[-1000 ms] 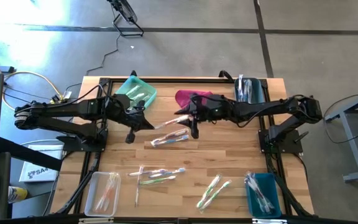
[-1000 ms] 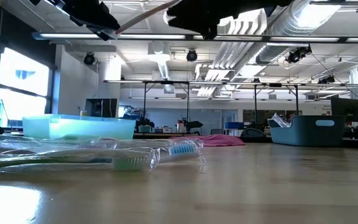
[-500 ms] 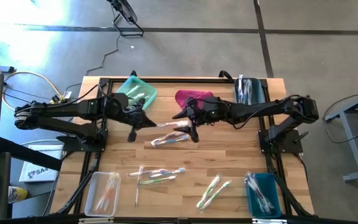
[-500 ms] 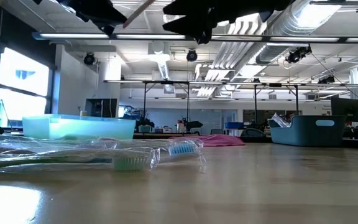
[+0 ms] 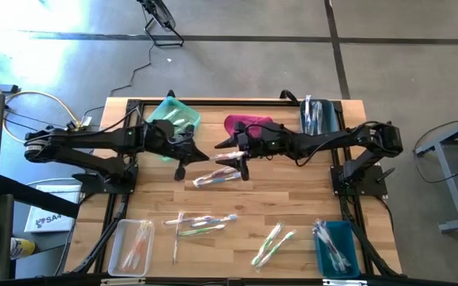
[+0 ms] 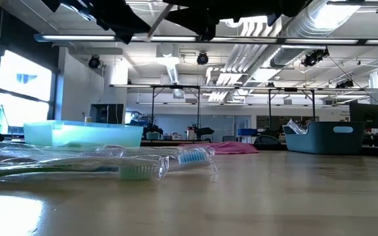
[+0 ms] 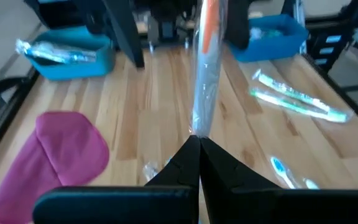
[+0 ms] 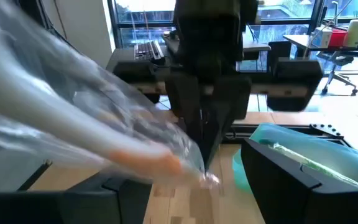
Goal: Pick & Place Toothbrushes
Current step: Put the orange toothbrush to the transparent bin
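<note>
Near me, crinkly clear-wrapped toothbrushes (image 6: 136, 169) lie on the pale wood table (image 5: 293, 199). Above mid-table, the left gripper (image 7: 199, 146) is clenched on 1 slim, shiny-wrapped toothbrush (image 7: 206, 74); the right gripper (image 5: 238, 159), jaws spread, hangs beside it.

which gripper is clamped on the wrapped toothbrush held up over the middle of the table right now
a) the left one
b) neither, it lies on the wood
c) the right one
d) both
a) The left gripper is shut on one end of the wrapped toothbrush, which sticks out from its fingertips above the table, while the right gripper stands open at the other end.
</note>
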Tool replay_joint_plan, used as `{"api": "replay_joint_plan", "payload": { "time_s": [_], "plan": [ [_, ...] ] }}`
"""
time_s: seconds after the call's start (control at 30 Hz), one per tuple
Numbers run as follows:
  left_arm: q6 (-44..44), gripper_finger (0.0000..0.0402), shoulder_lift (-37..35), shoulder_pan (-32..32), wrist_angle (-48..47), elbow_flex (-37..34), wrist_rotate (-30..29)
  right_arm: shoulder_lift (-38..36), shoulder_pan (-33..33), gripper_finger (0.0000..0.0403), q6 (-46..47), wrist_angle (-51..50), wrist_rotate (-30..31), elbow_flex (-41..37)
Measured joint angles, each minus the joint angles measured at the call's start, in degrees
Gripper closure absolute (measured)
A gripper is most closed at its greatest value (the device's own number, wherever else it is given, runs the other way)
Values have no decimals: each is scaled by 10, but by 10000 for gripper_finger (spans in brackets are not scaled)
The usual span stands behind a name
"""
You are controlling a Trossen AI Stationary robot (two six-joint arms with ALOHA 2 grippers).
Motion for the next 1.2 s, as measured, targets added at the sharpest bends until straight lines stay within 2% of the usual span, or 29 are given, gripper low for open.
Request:
{"api": "replay_joint_plan", "payload": {
  "time_s": [0.1, 0.2, 0.43, 0.7, 1.1, 1.2],
  "plan": [
    [0, 402, 19, 0, 18, 0, -1, 0, 0, 177, 0, 0, -3, 0],
    [5, 402, 25, 0, 31, 0, 0, 0, 0, 199, 0, -14, -3, 0],
    [7, 402, 23, 0, 64, 0, 0, 0, 0, 292, 0, -25, -2, 0],
    [9, 402, 25, 0, 64, 0, 1, 0, 0, 379, 0, -25, 1, 0],
    [5, 402, 25, 0, 62, 0, 1, 0, 0, 384, 4, -31, 7, 0],
    [5, 398, 25, 0, 57, 0, -15, 0, 0, 384, 4, -34, 8, 0]
  ]
}}
